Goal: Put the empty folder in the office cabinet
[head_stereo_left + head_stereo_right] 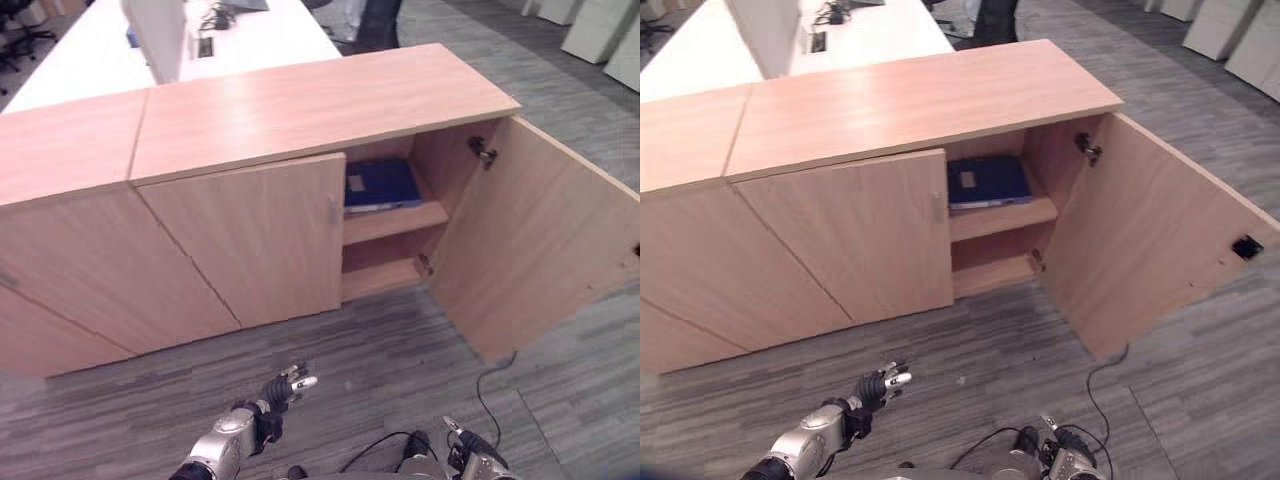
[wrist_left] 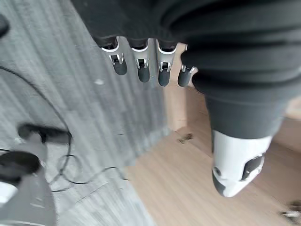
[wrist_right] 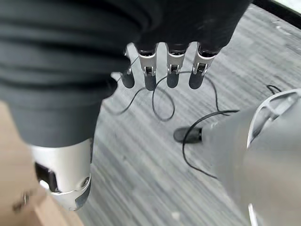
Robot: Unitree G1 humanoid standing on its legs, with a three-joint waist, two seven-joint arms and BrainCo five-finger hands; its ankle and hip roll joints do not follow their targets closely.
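A blue folder [image 1: 382,185] lies flat on the upper shelf of the wooden office cabinet [image 1: 300,100], in its open right compartment. The compartment's door [image 1: 540,240] stands swung wide to the right. My left hand [image 1: 278,392] hovers low over the grey carpet in front of the cabinet's closed doors, well short of the folder. Its fingers [image 2: 141,66] are straight and hold nothing. My right hand [image 1: 468,448] hangs near the floor at the lower right, below the open door. Its fingers [image 3: 171,70] are relaxed and empty.
The lower shelf [image 1: 378,278] under the folder is bare. The closed door [image 1: 250,240] beside the opening is shut flush. A white desk [image 1: 90,50] with a divider stands behind the cabinet. Pale cabinets [image 1: 600,30] line the far right across the carpet.
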